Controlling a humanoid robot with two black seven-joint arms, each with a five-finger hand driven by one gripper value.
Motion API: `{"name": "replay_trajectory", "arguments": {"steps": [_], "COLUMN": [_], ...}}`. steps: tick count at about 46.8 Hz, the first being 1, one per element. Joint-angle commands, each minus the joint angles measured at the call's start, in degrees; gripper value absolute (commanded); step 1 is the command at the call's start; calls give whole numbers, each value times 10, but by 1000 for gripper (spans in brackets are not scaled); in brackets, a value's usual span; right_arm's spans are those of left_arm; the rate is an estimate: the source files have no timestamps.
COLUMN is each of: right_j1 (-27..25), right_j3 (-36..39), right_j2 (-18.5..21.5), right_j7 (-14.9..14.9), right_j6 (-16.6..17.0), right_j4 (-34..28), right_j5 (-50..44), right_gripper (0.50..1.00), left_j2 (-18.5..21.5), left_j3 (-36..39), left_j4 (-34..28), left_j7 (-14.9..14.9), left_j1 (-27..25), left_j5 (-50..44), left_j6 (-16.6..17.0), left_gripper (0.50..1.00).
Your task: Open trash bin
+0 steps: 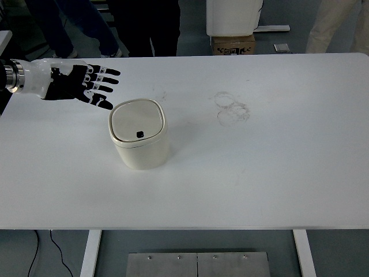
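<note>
Bin (139, 141) shut, left of the counter's (277, 173) middle.
Its cream lid (137, 120) lies flat and closed, with a small dark button (140, 134) near its front rim. The left hand (75, 86) hovers just beyond the bin's far-left corner, fingers (101, 82) spread and holding nothing, apart from the lid. Faint ring marks (232, 108) show toward the far edge. People's legs (104, 26) stand beyond the counter.
</note>
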Motion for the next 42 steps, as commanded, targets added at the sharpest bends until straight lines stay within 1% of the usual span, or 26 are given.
{"name": "replay_trajectory", "arguments": {"steps": [1, 6, 12, 23, 28, 42], "right_j1": [0, 0, -1, -1, 0, 0], "right_j3": [0, 0, 0, 0, 0, 0], "right_j2": [0, 0, 0, 0, 0, 0], "right_j7": [0, 0, 0, 0, 0, 0], "right_j6": [0, 0, 0, 0, 0, 0], "right_j4": [0, 0, 0, 0, 0, 0], "right_j5": [0, 0, 0, 0, 0, 0], "right_gripper": [991, 991, 991, 989, 989, 989], "left_j2": [-2, -3, -3, -3, -4, -21], "left_j3": [0, 0, 0, 2, 11, 12], "left_j4": [-1, -9, -25, -30, -45, -49], "left_j7": [1, 3, 34, 41, 63, 64], "left_j1": [-1, -8, -16, -22, -22, -21], "left_j5": [3, 4, 6, 6, 6, 6], "left_j6": [-11, -20, -28, -28, -28, -27], "left_gripper": [1000, 1000, 1000, 1000, 1000, 1000]}}
